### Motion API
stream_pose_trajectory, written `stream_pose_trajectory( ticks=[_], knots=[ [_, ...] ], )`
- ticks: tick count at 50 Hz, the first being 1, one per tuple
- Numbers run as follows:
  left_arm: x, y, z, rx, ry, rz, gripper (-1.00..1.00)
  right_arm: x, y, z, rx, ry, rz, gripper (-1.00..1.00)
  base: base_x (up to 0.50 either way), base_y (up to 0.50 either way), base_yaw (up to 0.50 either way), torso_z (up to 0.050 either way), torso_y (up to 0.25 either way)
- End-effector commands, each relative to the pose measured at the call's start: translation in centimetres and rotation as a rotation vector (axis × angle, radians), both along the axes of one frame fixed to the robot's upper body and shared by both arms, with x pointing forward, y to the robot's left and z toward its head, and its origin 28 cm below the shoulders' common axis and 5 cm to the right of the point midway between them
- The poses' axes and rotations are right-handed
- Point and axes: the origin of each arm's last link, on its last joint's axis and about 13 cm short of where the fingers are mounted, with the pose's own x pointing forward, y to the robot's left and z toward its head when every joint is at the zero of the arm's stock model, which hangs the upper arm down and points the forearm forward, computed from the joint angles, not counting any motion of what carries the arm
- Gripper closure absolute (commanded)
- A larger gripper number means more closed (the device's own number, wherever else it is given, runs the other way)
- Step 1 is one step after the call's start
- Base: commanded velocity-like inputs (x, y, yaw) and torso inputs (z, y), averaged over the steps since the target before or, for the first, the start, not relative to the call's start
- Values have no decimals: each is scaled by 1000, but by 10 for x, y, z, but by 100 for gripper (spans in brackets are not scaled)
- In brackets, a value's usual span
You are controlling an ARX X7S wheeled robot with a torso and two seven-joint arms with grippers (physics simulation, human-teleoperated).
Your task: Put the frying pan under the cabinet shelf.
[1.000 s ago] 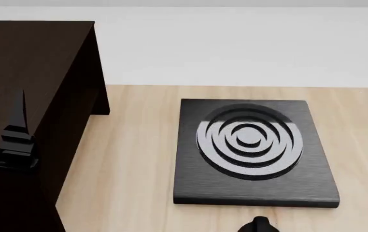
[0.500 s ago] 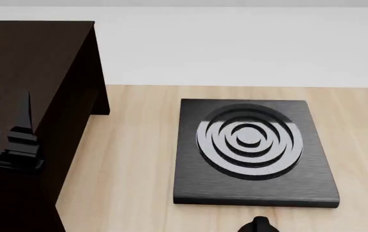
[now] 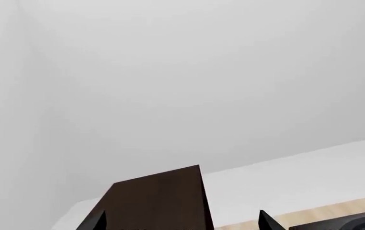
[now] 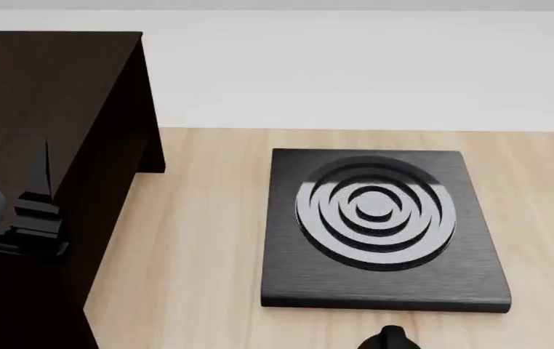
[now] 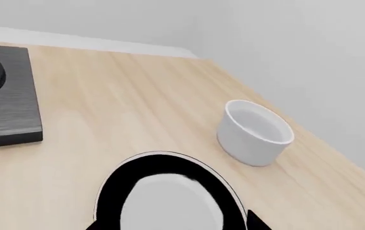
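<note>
Though bound for the cabinet shelf (image 4: 59,102), sits flat on the pale wood table (image 4: 199,240): frying pan (image 5: 169,165), seen only in the right wrist view, just beneath that camera, near a white pot (image 5: 255,132). Probably lined up for a pick from above. Cannot tell how far the right gripper (image 5: 254,222) is spread. Left gripper (image 3: 182,223) splayed wide, holding nothing, over the cabinet at lower left of the head view. Square burner plate (image 4: 379,229) mid-frame. No brands or writing readable.
</note>
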Motion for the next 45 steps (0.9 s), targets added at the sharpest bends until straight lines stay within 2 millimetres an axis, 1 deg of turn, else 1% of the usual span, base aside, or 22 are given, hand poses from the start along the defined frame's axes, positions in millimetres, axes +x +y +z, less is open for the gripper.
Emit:
stream_pose_trajectory(
  ticks=[1, 10, 18, 27, 37, 45],
  knots=[
    [0, 0, 0, -2, -1, -2, -100, -8, -3, -5, 3, 36, -15, -100, 0, 0, 0, 0, 0],
    [0, 0, 0, -4, -1, -4, -100, -20, -2, -4, -2, 48, -25, -100, 0, 0, 0, 0, 0],
    [1, 0, 0, -7, -2, -7, -100, -39, 2, 2, -24, 72, -28, -100, 0, 0, 0, 0, 0],
    [3, 1, -1, -18, -6, -9, -100, -55, 5, -1, -32, 113, -28, -100, 0, 0, 0, 0, 0],
    [5, -3, -2, -17, -5, -21, -100, -59, 6, -12, -12, 171, -11, -100, 0, 0, 0, 0, 0],
    [5, -5, -1, -14, -5, -25, -100, -55, 3, -24, 4, 204, -4, -100, 0, 0, 0, 0, 0]
  ],
)
